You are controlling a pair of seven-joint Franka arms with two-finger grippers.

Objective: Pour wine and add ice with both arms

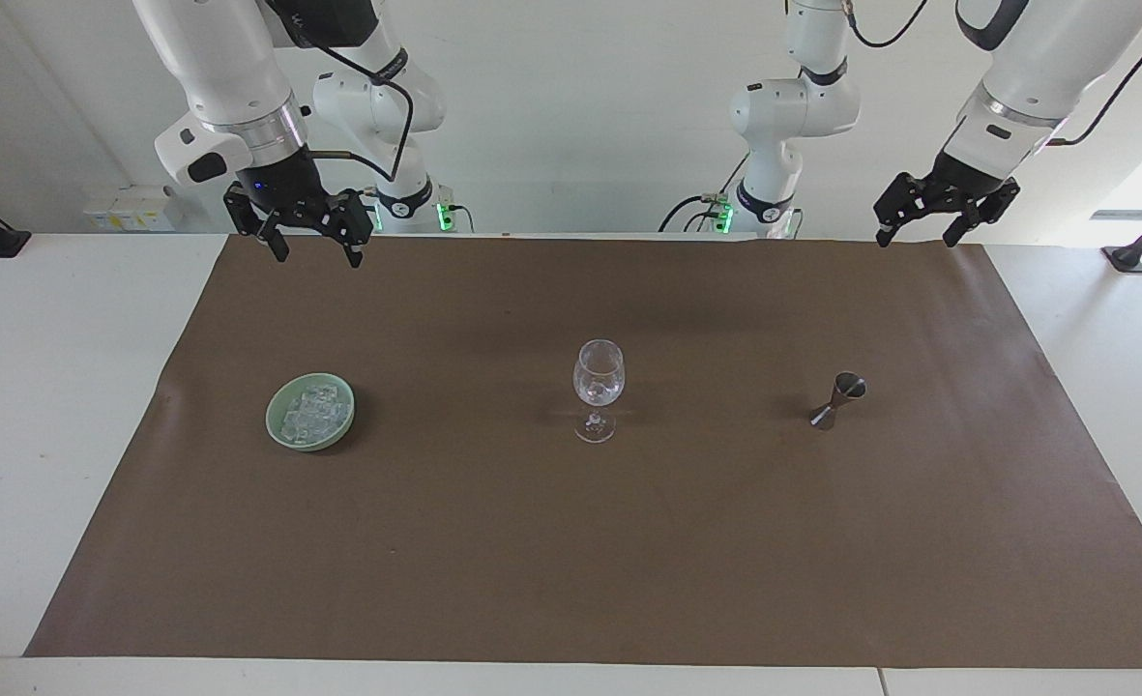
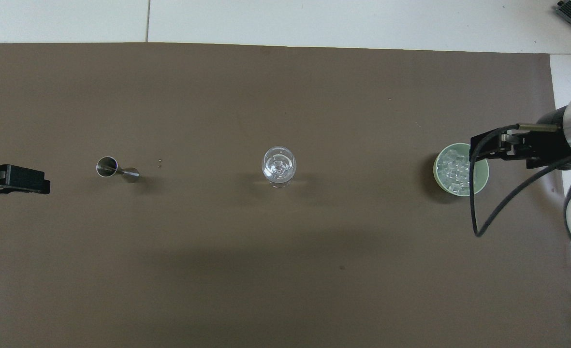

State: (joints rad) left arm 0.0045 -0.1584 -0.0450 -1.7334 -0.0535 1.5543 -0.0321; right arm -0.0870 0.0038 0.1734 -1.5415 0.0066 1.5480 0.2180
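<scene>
— So, what about the jaws?
— Both open, empty: right gripper over the brown mat near the green bowl, left gripper likewise at its own end.
— And on the bench?
— One green bowl holding the ice, one wine glass with ice inside, one metal jigger.
— Writing?
— None readable.

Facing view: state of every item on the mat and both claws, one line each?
Wine glass: upright mid-mat, ice cubes visible in its bowl from overhead.
Green bowl: on the mat toward the right arm's end, holding ice.
Metal measuring cup: upright, toward the left arm's end, untouched.
Right claw: open, empty, raised near the green bowl.
Left claw: open, empty, raised over its own end of the mat.
</scene>
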